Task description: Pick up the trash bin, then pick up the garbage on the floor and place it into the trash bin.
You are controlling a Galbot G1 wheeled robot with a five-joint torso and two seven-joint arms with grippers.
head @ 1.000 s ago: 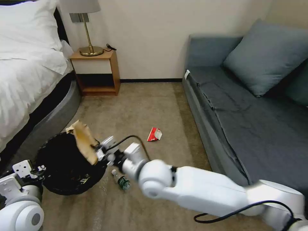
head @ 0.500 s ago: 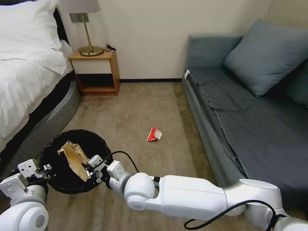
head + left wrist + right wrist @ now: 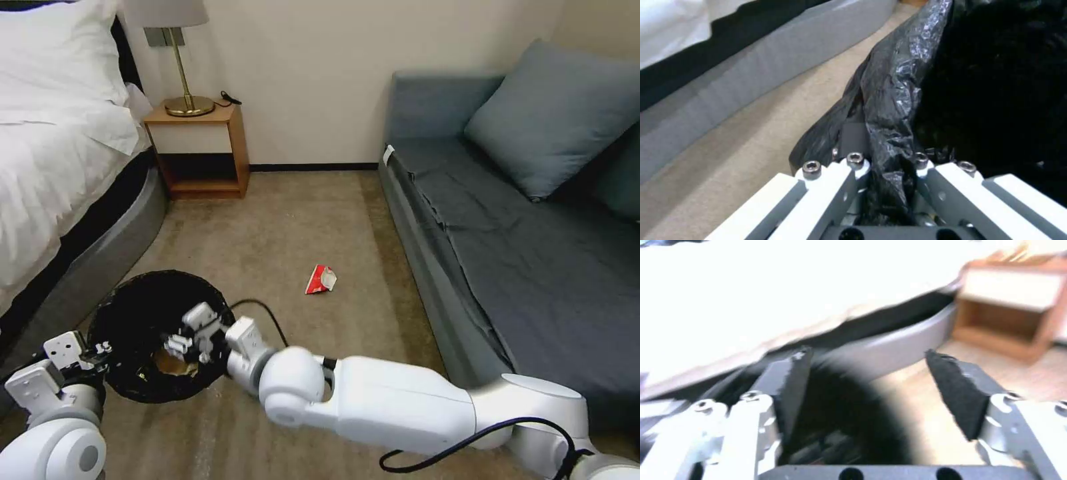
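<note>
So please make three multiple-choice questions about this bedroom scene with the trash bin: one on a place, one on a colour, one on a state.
1. Where is the red-and-white packet?
A. On the carpet between bed and sofa
B. On the nightstand
C. On the sofa

2. What colour is the trash bin liner?
A. White
B. Blue
C. Black

3. How is the right gripper?
A. Shut on a bottle
B. Open above the bin
C. Shut on the packet

Answers:
1. A, it lies on bare carpet.
2. C, wrinkly black plastic shows; the left gripper is shut on its rim.
3. B, its fingers stand apart, with the tan paper scrap in the bin below.
</note>
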